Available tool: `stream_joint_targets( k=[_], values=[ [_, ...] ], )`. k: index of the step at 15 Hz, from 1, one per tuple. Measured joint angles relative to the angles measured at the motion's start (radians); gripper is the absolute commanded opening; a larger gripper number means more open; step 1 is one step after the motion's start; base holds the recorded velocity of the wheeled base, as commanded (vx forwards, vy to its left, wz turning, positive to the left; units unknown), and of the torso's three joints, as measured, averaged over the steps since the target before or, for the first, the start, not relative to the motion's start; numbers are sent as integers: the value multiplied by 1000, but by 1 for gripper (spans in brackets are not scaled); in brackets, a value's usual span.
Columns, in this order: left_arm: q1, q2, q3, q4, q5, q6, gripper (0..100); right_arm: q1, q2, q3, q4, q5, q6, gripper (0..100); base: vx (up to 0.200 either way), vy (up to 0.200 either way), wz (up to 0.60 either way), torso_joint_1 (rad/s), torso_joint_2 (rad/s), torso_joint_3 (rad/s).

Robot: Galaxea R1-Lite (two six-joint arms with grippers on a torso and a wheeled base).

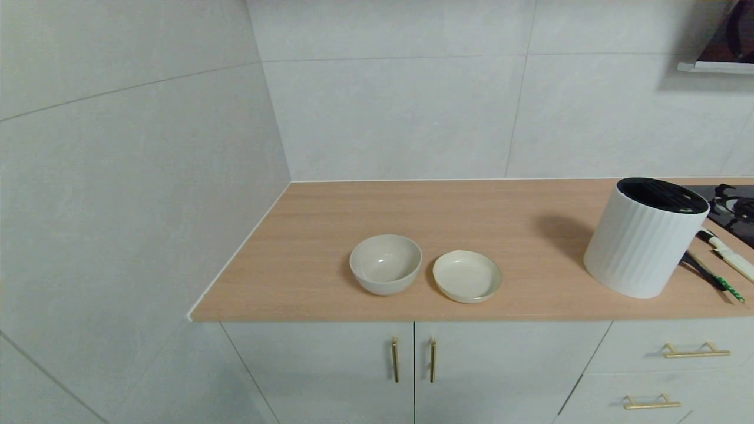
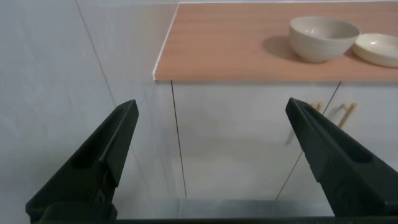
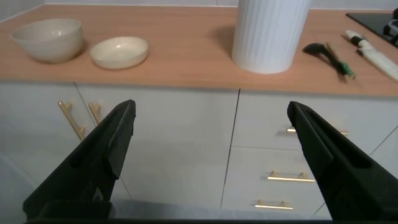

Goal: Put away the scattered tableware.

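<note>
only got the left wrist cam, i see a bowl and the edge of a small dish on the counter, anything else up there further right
Observer: Yes, a white ribbed canister with a black top stands on the counter, right of the dish.
Operator: any loose cutlery
Observer: Just past the canister lie thin sticks with a green-striped end and a white-handled utensil.
Operator: and the other arm
Observer: The right gripper is open, facing the drawers under the counter.
</note>
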Motion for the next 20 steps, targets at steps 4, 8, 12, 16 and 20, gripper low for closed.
stream_joint_targets(
  k=[4, 8, 12, 16, 20],
  values=[
    [0, 0, 0, 0, 0, 0, 100, 0, 0, 0, 0, 0, 0, 100, 0, 0, 0, -242, 533, 292],
    [0, 0, 0, 0, 0, 0, 100, 0, 0, 0, 0, 0, 1, 100, 0, 0, 0, -233, 530, 297],
    [0, 0, 0, 0, 0, 0, 100, 0, 0, 0, 0, 0, 1, 100, 0, 0, 0, -220, 505, 292],
    [0, 0, 0, 0, 0, 0, 100, 0, 0, 0, 0, 0, 0, 100, 0, 0, 0, -191, 491, 290],
    [0, 0, 0, 0, 0, 0, 100, 0, 0, 0, 0, 0, 0, 100, 0, 0, 0, -167, 474, 298]
  ],
)
